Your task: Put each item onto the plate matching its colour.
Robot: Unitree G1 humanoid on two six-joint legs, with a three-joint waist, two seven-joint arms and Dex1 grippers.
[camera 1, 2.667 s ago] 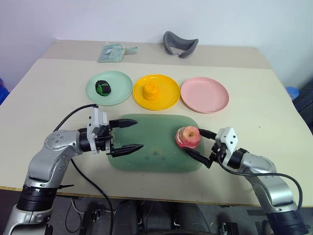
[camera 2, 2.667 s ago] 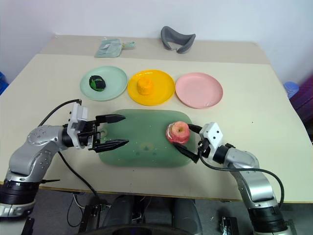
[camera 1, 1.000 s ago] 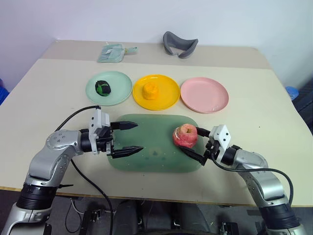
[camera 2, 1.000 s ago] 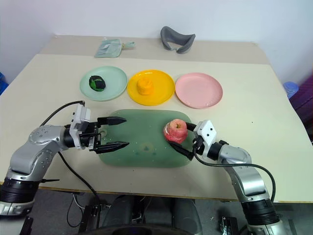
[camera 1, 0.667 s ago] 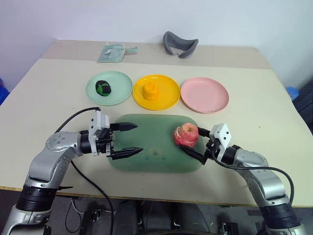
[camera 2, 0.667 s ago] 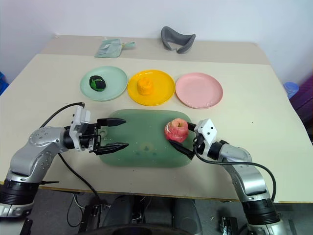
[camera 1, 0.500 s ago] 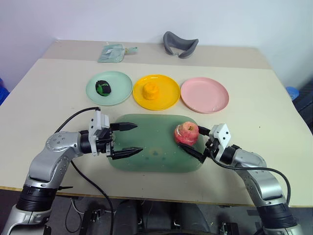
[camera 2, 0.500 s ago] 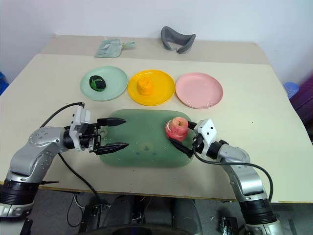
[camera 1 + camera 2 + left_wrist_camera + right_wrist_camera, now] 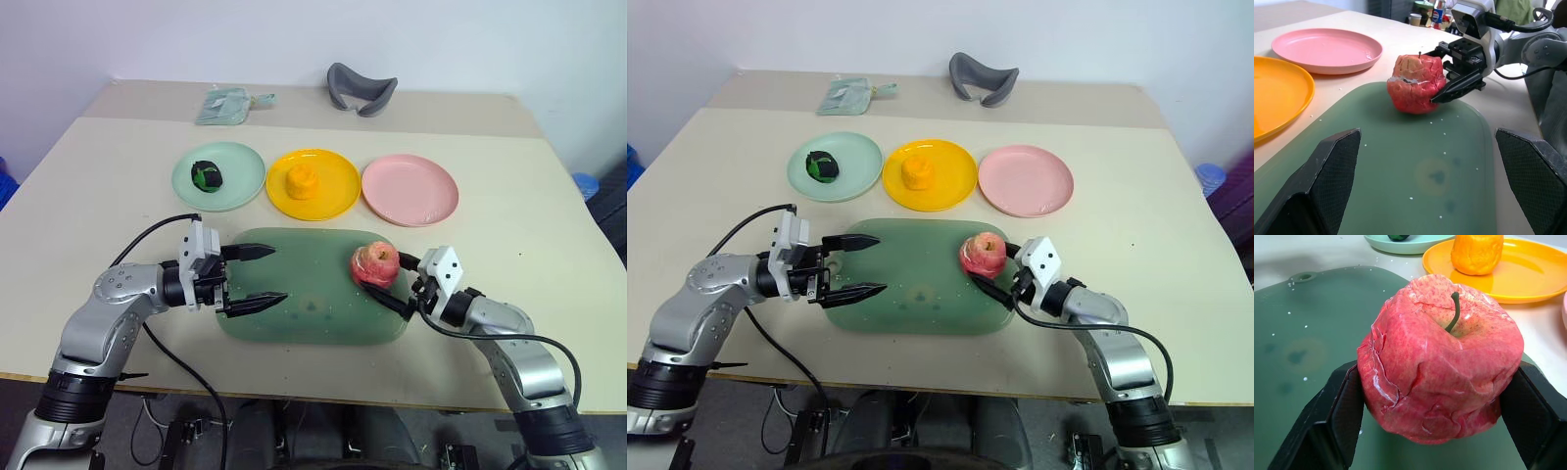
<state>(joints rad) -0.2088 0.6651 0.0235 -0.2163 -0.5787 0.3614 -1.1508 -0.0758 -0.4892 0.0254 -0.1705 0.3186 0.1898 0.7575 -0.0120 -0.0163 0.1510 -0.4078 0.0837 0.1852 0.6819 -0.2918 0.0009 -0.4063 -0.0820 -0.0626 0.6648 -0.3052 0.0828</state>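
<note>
Black fingers of the right gripper point(image 9: 990, 267) pinch the pink-red apple point(image 9: 982, 255) over the green tray point(image 9: 911, 294), and the pink plate point(image 9: 1025, 180) lies just beyond (left gripper point(image 9: 860, 264), jaws spread, idles farther off).

Left arm: reaches in from the left, elbow bent, forearm roughly level, wrist turned inward toward the right arm.
Left gripper point(image 9: 251, 277): two black fingers spread wide apart, nothing between them, tips pointing toward the right arm.
Right arm: reaches in from the right, forearm angled forward and toward the left arm.
Right gripper point(image 9: 385, 278): fingers point(image 9: 1339, 411) pressed against both sides of the pink-red apple point(image 9: 376, 264), gripping it.
</note>
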